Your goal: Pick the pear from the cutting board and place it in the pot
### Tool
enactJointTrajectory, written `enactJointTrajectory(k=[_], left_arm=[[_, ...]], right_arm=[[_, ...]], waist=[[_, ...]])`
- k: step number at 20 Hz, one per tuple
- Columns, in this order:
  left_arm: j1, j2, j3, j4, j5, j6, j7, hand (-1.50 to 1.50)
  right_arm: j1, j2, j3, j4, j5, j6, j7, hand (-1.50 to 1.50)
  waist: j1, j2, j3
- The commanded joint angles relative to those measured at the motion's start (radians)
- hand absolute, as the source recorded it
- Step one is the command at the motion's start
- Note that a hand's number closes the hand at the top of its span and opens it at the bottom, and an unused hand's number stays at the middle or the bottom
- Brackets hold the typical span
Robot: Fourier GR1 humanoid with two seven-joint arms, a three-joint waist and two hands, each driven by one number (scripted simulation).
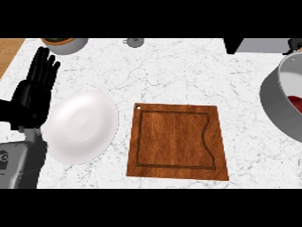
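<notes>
Left hand (36,88) rests open at the counter's left, fingers straight up, idle; just right of it a white plate (81,126); further right the cutting board (177,142) lies bare; far right, something red, perhaps the pear (301,103), sits inside the pot (280,111); only a fingertip of the right hand shows.

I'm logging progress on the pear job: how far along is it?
Looks done: the cutting board is bare and a red fruit, likely the pear, lies in the pot. Nothing in hand: left hand rests open; the right is out of view but for a fingertip. Nothing visibly left.
</notes>
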Motion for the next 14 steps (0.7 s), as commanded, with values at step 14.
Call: enactJointTrajectory(k=[14], left_arm=[[-0.012,-0.007,-0.004,-0.005,-0.009,0.004,-0.001,0.0]], right_arm=[[0.038,-0.212,-0.274,0.17,-0.27,0.342,-0.016,-1.5]], waist=[[0.005,0.011,0.005]])
